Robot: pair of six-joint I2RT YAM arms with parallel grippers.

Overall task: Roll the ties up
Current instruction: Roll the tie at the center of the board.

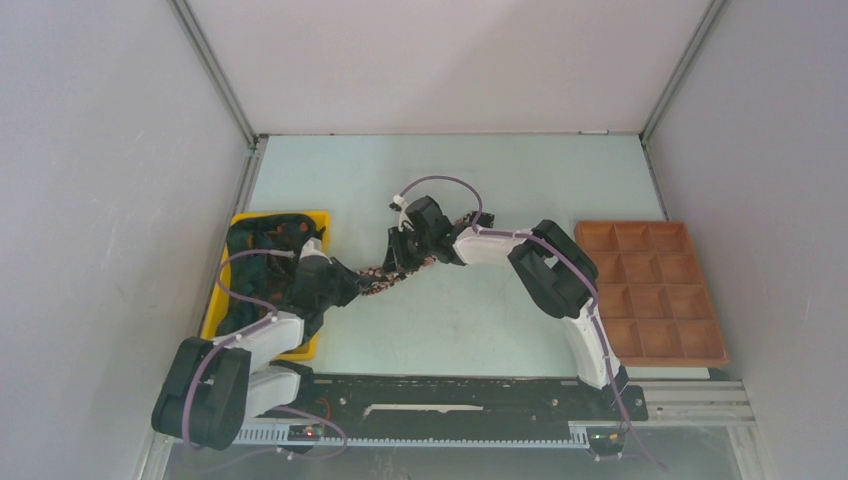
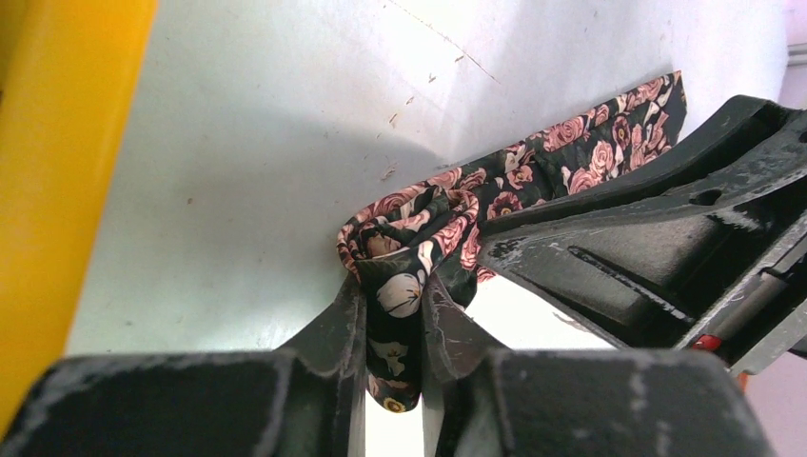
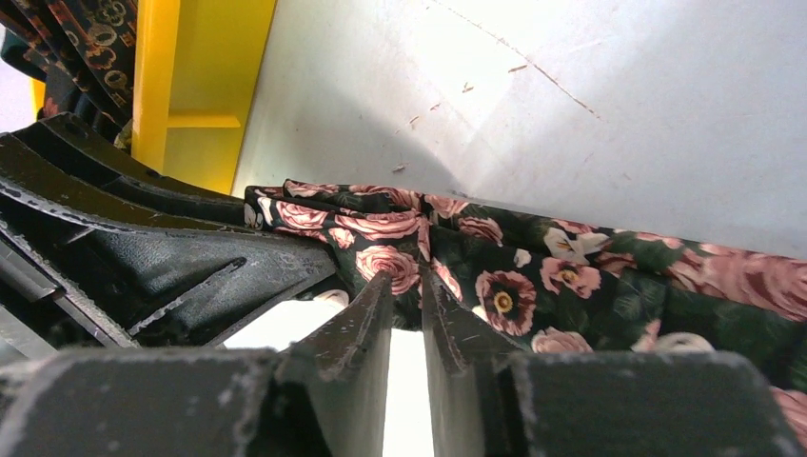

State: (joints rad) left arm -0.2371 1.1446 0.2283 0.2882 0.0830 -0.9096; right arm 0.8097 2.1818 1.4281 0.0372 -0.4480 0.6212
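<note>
tie in left claw, right claw

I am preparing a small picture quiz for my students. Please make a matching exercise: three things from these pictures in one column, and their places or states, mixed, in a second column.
Things:
1. yellow bin
2. brown divided tray
3. rose-print tie

Places or states:
A. pinched by the left gripper and the right gripper
B. at the left side of the table
C. at the right side of the table

Pairs: 1-B, 2-C, 3-A
</note>
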